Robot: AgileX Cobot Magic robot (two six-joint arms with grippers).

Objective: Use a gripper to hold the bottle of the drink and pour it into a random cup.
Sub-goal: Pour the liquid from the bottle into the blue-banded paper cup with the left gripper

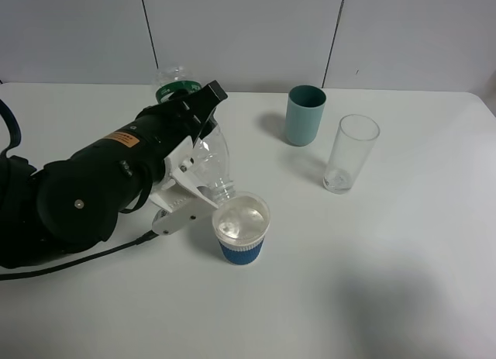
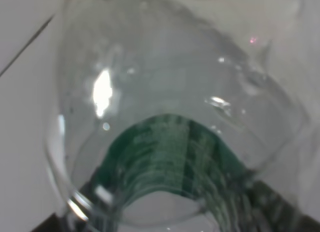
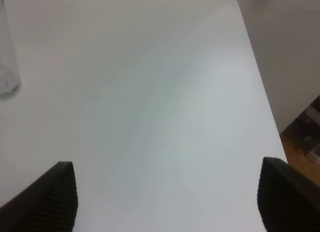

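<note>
- A big black arm (image 1: 93,188) reaches in from 9 o'clock over the white table (image 1: 372,281). It has an orange label (image 1: 122,139), and a black cable (image 1: 77,259) runs under it.
- The black left gripper (image 1: 186,190) squeezes a clear bottle (image 1: 211,159).
- The bottle is tipped over. Its end with the green label (image 1: 177,89) points to 11 o'clock. Its open mouth points to 5 o'clock, just over the rim of the cup (image 1: 240,252).
- The cup is white with a blue band low down. Something clear and shiny is inside.
- A teal tumbler (image 1: 305,115) stands at 1 o'clock from the cup, well apart.
- A tall clear glass (image 1: 350,153) stands at 2 o'clock from the cup, near the tumbler but not touching it.
</note>
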